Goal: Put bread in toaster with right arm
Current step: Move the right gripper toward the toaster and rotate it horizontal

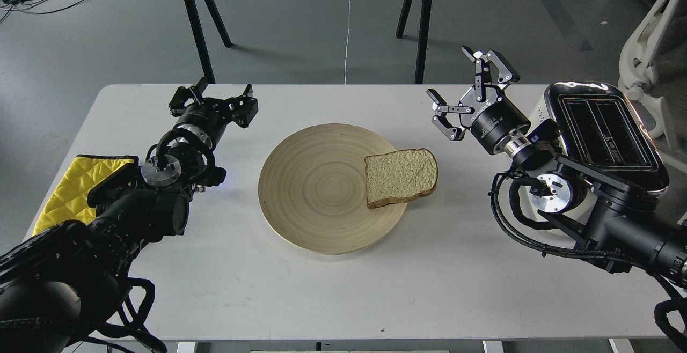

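Note:
A slice of bread (400, 176) lies flat on the right rim of a round wooden plate (316, 186) at the table's middle. The toaster (606, 127), with a chrome top and two black slots, stands at the table's right edge, partly behind my right arm. My right gripper (466, 89) hovers up and right of the bread, left of the toaster, fingers spread wide and holding nothing. My left gripper (213, 97) sits at the table's left, well left of the plate, open and empty.
A yellow quilted cloth (70, 186) lies at the table's left edge under my left arm. Behind the white table (322, 299) stands another table with black legs (198, 31). A white chair (652, 36) is at the far right.

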`<act>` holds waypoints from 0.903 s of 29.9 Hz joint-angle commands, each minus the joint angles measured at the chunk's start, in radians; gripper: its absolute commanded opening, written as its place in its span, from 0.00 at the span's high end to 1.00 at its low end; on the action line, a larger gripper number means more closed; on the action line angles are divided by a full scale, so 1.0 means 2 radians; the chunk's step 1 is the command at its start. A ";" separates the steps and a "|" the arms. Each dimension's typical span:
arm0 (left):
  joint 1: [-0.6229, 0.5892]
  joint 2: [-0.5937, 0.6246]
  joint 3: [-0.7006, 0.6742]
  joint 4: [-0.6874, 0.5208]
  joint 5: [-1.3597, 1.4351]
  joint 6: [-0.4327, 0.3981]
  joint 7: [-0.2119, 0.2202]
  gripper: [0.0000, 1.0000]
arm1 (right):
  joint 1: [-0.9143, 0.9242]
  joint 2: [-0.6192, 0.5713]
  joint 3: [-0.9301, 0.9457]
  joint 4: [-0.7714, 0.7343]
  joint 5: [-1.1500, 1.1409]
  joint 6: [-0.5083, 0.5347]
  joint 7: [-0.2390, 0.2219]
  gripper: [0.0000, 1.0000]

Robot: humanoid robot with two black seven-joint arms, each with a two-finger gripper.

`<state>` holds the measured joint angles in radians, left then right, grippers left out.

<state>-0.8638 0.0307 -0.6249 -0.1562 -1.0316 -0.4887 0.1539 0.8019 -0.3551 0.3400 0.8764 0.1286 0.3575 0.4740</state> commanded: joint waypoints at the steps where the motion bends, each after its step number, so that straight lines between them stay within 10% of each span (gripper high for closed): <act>1: 0.000 0.000 0.000 0.000 0.000 0.000 0.001 0.00 | 0.000 0.000 0.000 -0.004 -0.001 0.000 0.001 0.03; 27: -0.001 0.002 0.019 0.001 0.000 0.000 -0.001 0.00 | 0.052 -0.022 -0.030 0.045 -0.034 -0.023 -0.007 0.04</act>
<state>-0.8658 0.0333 -0.5859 -0.1548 -1.0308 -0.4887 0.1518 0.8895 -0.3742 0.2885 0.9277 0.0984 0.3498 0.4718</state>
